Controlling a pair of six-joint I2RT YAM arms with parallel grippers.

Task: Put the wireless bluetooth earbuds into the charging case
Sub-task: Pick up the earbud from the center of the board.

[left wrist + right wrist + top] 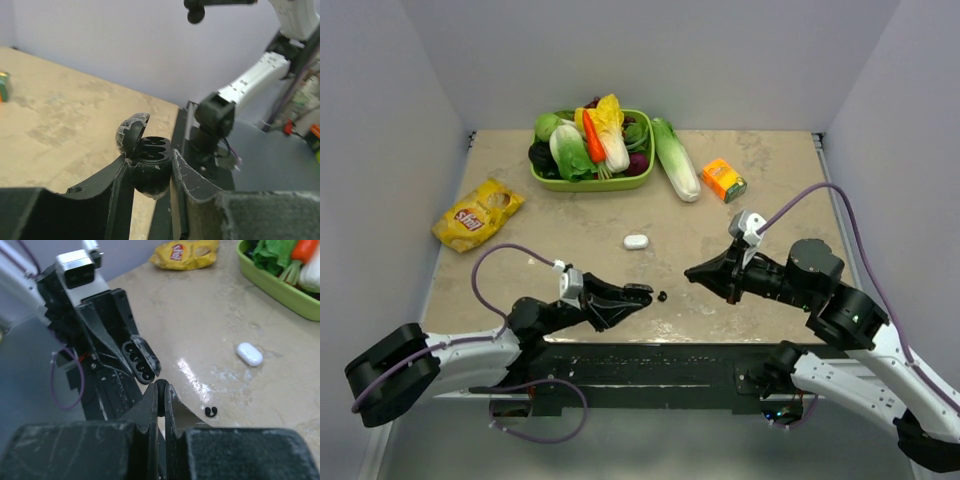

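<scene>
Right gripper [161, 388]: jaws closed tip to tip. A small dark shape sits in the slit between the tips. It may be a black bud, but I cannot confirm that anything is held.

Left gripper [638, 293]: closed on the black case [151, 159], clamped across its body. The lid is hinged open and both wells are exposed and appear empty.

A loose black bud [210, 411] lies on the tabletop close to the front edge, about mid-width, just beside the left fingertips. A white case [636, 241] lies shut near the tabletop centre. No white buds are visible.

Step in hand, as I judge it: presenting the open case for insertion, with no bud seated yet.

Next move calls for:
- lining the right tips up over one well;
- a slow, straight descent, since bud and well are both tiny;
- releasing only once the bud is seated.

Pose: the left arm reaches low from the front-left and holds the case above the front edge. The right arm is folded at the elbow, forearm pointing left, tips raised off the tabletop and aimed at the case.
</scene>
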